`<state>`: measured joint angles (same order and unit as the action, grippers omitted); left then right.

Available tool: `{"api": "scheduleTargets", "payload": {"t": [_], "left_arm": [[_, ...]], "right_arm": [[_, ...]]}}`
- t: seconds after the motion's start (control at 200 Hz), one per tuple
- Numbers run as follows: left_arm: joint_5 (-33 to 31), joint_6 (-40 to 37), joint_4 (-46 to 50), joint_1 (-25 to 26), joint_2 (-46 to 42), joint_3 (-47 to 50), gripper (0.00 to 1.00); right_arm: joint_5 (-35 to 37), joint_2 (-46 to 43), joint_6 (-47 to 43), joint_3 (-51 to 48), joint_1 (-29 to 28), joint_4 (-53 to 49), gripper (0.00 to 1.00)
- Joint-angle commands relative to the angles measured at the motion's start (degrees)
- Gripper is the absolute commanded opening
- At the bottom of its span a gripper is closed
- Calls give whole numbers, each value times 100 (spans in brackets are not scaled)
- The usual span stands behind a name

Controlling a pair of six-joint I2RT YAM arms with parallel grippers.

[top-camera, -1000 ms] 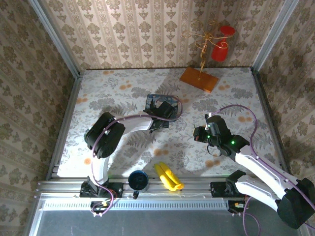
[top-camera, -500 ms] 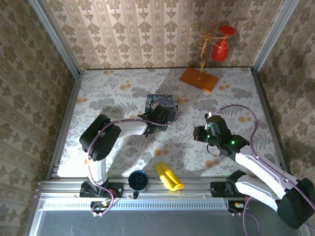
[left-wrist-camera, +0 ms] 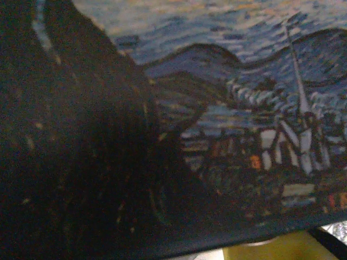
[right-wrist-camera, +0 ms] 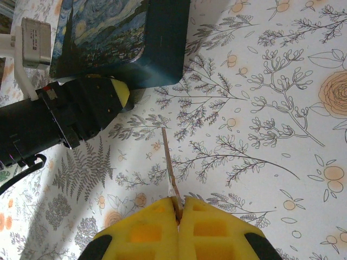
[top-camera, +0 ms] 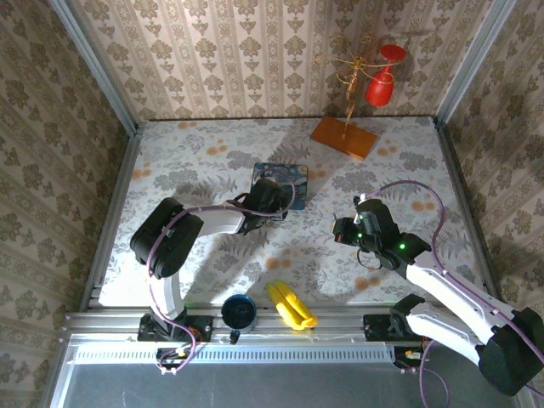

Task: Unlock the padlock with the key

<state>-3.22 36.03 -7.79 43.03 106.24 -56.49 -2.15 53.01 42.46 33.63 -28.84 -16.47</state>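
Observation:
My right gripper (right-wrist-camera: pixel 178 203) is shut on the key (right-wrist-camera: pixel 168 160), whose thin blade sticks out forward over the flowered tablecloth; in the top view this gripper (top-camera: pixel 343 231) hovers right of centre. My left gripper (top-camera: pixel 270 199) is pressed against the near edge of the blue painting-printed box (top-camera: pixel 282 175). From the right wrist its black body and a yellow fingertip (right-wrist-camera: pixel 121 92) touch the box (right-wrist-camera: pixel 162 43). The box's print (left-wrist-camera: pixel 227 108) sits right against the left wrist camera, with a yellow finger (left-wrist-camera: pixel 271 252) at the bottom edge, so the jaw gap is not readable. The padlock is hidden.
A wire tree with a red cup on an orange base (top-camera: pixel 343 137) stands at the back right. A dark blue mug (top-camera: pixel 240 312) and a yellow banana (top-camera: pixel 291 306) lie at the near edge. Patterned walls close in the table on three sides.
The left gripper has turned in place at the near-left edge of the box, and the left elbow has swung left. The right arm and key have not moved.

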Motion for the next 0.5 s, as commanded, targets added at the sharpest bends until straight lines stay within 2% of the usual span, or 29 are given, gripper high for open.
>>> {"api": "scheduleTargets", "payload": {"t": [0.0, 0.14, 0.345, 0.44, 0.46, 0.495], "left_arm": [[337, 183, -322, -35, 29, 118, 42], [398, 194, -390, -40, -61, 203, 45], [515, 202, -504, -40, -258, 403, 44], [516, 203, -589, -50, -312, 502, 41], [516, 203, -605, -49, -314, 514, 36], [510, 211, -620, -56, -314, 524, 34]], "right_arm": [[-85, 34, 85, -23, 28, 81, 0], [-107, 60, 78, -14, 27, 83, 0], [-119, 64, 94, -23, 28, 118, 0], [-128, 60, 105, -23, 28, 130, 0], [-131, 60, 110, -23, 21, 130, 0], [-128, 60, 114, -23, 27, 129, 0]]}}
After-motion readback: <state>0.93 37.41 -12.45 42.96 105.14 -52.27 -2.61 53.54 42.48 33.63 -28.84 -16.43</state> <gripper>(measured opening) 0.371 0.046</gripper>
